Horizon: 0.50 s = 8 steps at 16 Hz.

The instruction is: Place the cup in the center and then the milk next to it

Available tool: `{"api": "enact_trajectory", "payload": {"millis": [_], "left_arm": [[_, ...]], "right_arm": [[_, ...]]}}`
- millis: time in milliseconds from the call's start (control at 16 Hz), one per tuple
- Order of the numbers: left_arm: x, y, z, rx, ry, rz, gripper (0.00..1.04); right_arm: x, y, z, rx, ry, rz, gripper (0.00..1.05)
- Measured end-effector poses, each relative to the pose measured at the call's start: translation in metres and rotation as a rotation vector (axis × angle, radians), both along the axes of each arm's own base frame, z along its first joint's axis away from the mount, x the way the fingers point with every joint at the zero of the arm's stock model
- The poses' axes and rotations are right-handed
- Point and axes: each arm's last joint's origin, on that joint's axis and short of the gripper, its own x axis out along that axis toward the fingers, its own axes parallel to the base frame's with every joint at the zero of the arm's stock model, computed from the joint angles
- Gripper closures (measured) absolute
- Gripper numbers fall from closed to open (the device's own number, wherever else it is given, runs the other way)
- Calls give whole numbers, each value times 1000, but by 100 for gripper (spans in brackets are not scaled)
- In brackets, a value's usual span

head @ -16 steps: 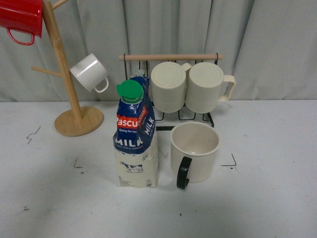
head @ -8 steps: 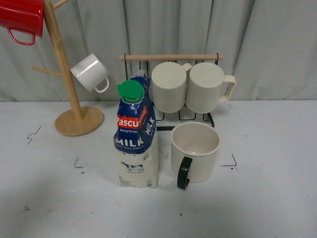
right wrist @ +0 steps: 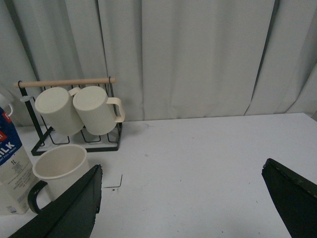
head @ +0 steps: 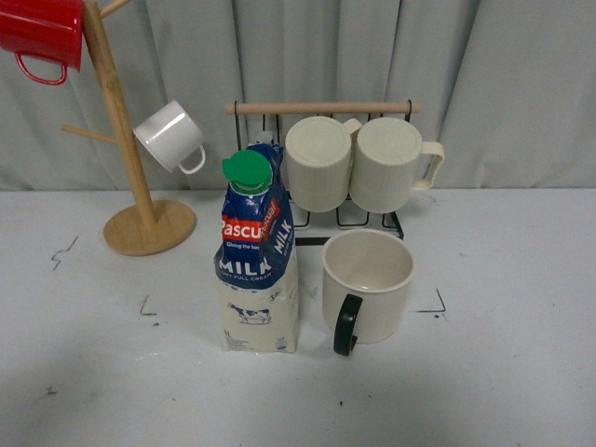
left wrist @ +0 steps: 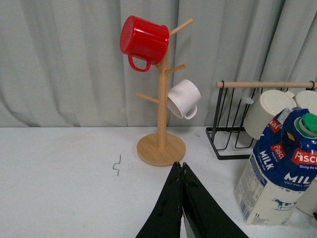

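The cup (head: pixel 367 284), a wide cream mug with a black handle turned toward me, stands upright on the white table (head: pixel 503 372) near the middle. The milk (head: pixel 257 256), a blue-topped carton with a green cap, stands upright just left of it, close but apart. Neither arm shows in the front view. In the left wrist view my left gripper (left wrist: pixel 180 164) is shut with nothing in it, over bare table, with the milk (left wrist: pixel 277 171) off to one side. In the right wrist view my right gripper (right wrist: pixel 181 171) is wide open and empty, with the cup (right wrist: pixel 58 169) and milk (right wrist: pixel 11 168) beyond one finger.
A black wire rack (head: pixel 321 168) with a wooden bar holds two ribbed cream mugs just behind the cup. A wooden mug tree (head: pixel 140 219) at the back left carries a red mug (head: pixel 37 33) and a small white mug (head: pixel 169 137). Grey curtains close off the back.
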Motion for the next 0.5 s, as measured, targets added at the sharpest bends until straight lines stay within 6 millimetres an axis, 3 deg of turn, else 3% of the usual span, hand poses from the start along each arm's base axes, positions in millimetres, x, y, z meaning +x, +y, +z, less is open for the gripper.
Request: {"api": "enact_trajectory", "payload": {"millis": [438, 500], "left_arm": [[-8, 0, -1, 0, 3, 0, 103], [-20, 0, -1, 0, -10, -3, 103]], "right_arm": [[0, 0, 0, 0, 0, 0, 6], [0, 0, 0, 0, 0, 0, 6]]}}
